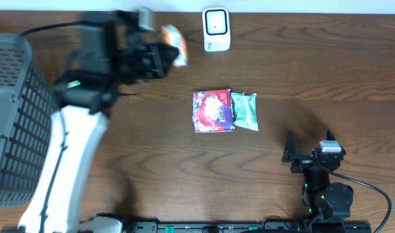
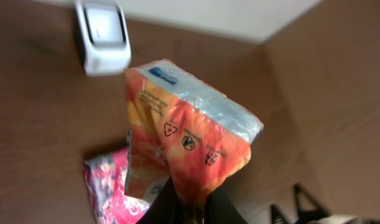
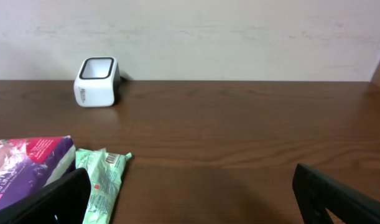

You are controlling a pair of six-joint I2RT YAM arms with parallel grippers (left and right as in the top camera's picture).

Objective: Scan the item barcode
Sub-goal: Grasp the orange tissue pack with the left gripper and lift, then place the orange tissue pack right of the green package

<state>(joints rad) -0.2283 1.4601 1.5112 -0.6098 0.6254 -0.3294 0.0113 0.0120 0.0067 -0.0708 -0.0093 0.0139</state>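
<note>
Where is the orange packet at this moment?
In the overhead view the orange packet is held by the left gripper near the far edge of the table, just left of the white scanner; the red packet and green packet lie nearer the middle.

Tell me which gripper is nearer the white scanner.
Left. The left gripper, shut on the orange packet, is close beside the scanner, just left of it. The right gripper, open, sits far off, nearer the robot and to the right.

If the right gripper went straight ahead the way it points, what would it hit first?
Probably nothing before the wall: ahead of the right gripper lies bare table. The scanner and green packet sit left of its line.
</note>
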